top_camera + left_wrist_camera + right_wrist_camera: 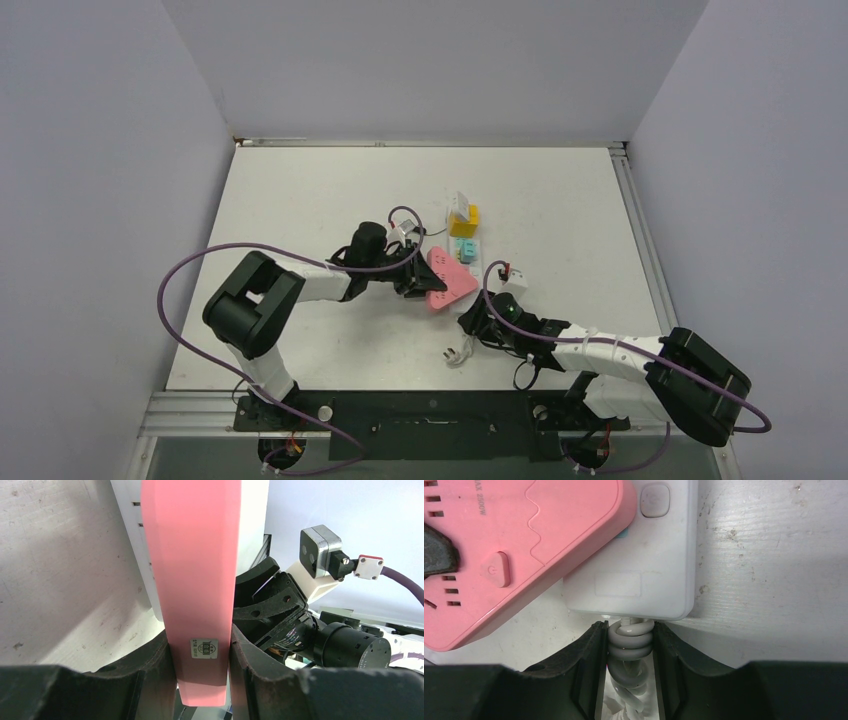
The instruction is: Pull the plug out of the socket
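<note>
The socket (468, 250) is a long white power strip with teal outlets, lying mid-table. A pink block plug (447, 282) with its own slots and a button sits askew across the strip's near part; its pins are hidden. My left gripper (418, 278) is shut on the pink plug (192, 570), with one finger on each side (200, 641). My right gripper (478, 322) is shut on the coiled white cord (631, 642) right at the strip's near end (659, 570). The pink plug (524, 545) covers part of the strip's left side in the right wrist view.
A yellow block plug (464, 218) with a small white adapter (460, 203) on it stands at the strip's far end. The cord's own white plug (455, 353) lies loose near the front. The right wrist camera (320, 545) is to the right of the pink plug.
</note>
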